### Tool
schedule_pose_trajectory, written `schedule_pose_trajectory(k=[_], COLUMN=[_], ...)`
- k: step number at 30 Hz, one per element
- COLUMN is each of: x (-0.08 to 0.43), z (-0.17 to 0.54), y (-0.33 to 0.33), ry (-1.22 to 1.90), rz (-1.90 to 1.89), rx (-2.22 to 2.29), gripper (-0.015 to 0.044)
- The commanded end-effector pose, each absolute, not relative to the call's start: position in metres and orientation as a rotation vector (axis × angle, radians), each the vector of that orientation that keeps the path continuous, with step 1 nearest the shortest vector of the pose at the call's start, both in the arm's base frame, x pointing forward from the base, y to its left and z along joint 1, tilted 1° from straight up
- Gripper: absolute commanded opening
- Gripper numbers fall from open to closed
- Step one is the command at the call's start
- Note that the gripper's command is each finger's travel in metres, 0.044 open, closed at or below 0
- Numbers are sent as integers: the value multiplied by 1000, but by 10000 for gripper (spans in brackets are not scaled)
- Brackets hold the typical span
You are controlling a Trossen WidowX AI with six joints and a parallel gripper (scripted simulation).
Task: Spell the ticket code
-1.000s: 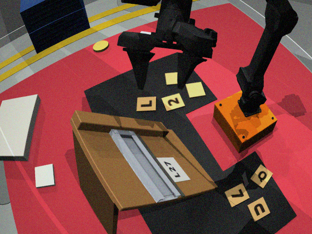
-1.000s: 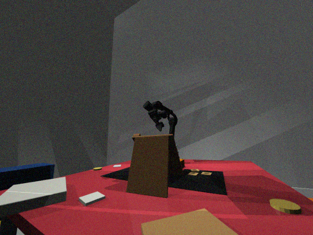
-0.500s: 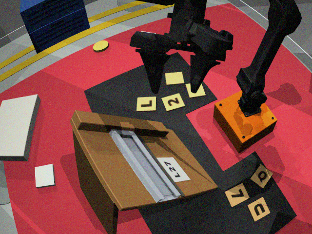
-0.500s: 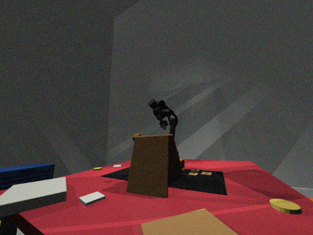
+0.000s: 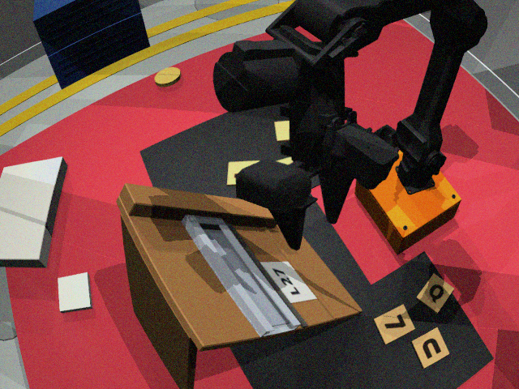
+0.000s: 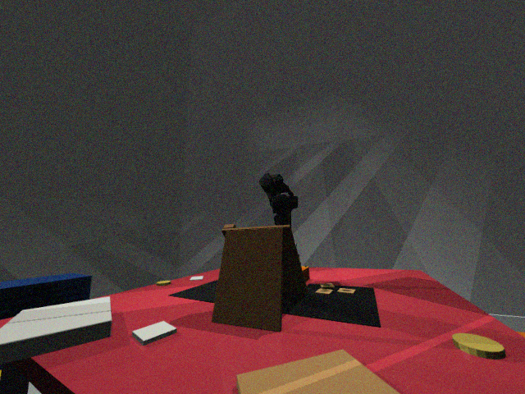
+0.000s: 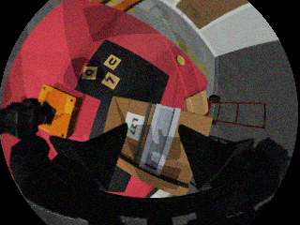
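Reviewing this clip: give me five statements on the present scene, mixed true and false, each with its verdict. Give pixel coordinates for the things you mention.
1. The ticket (image 5: pixel 304 293) (image 7: pixel 133 128) reads L27. True.
2. The tool (image 5: pixel 315 235) (image 7: pixel 153 127) is clamped on a letter tile. False: it is open, with nothing between its fingers.
3. The rail (image 5: pixel 237 271) (image 7: pixel 161 136) already holds three tiles. False: no tile sits in it.
4. The Q tile (image 5: pixel 445 285) (image 7: pixel 90 72) lies on the dark mat (image 5: pixel 335 356) (image 6: pixel 339 311) (image 7: pixel 136 61). True.
5. The U tile (image 5: pixel 424 359) (image 7: pixel 112 58) lies on the orange block. False: it lies on the dark mat.
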State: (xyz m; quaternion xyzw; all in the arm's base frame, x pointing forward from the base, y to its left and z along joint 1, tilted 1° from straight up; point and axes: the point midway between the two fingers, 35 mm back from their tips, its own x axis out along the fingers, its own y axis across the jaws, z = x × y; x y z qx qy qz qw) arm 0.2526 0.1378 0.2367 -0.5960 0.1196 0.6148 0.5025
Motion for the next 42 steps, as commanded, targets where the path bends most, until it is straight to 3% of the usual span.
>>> schedule_pose_trajectory(k=[1, 14, 42], x=[244, 139, 136], z=[196, 40, 2], y=[167, 237, 240], ry=[255, -125, -132], rz=[1640, 2203, 2210], rx=[-1568, -2251, -2261], gripper=[340, 340, 340])
